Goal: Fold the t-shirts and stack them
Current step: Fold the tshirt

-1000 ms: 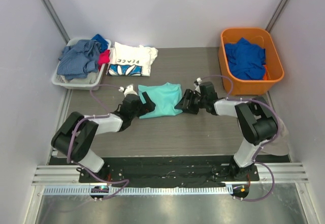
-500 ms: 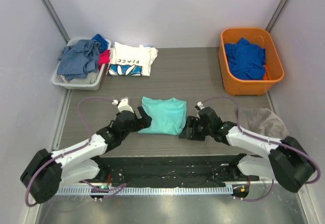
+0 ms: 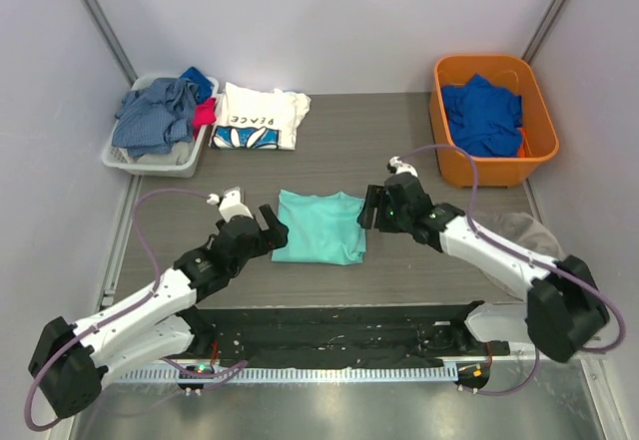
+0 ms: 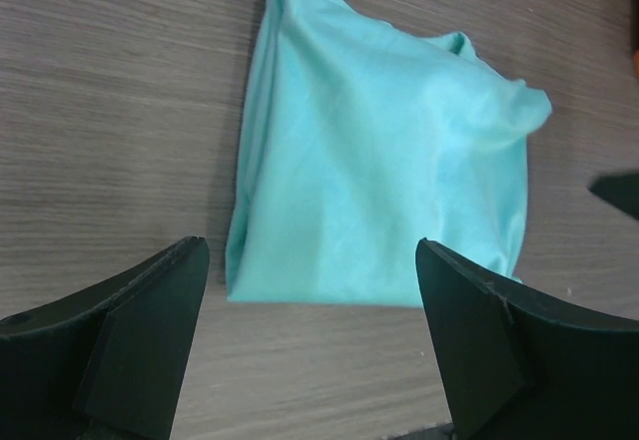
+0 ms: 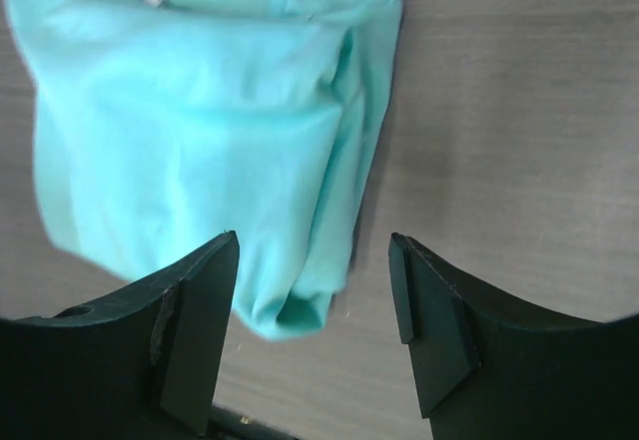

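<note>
Mint-teal t-shirt [image 3: 319, 227] lying folded on table [image 3: 399, 151], seemingly in quarters; left gripper [image 3: 268, 228] and right gripper [image 3: 371, 209] flanking it, both standing spread, gripping nothing.

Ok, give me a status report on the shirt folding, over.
Left gripper and right gripper open, empty, flanking mint-teal t-shirt. Shirt folded, flat on table. White PEACE t-shirt folded far left, not yet stacked. Nothing between them.

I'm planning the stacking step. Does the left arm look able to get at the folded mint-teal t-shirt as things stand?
Probably yes: the left gripper hangs open beside the mint-teal t-shirt, at its left edge, with nothing between them. The right gripper is at the opposite edge.
</note>
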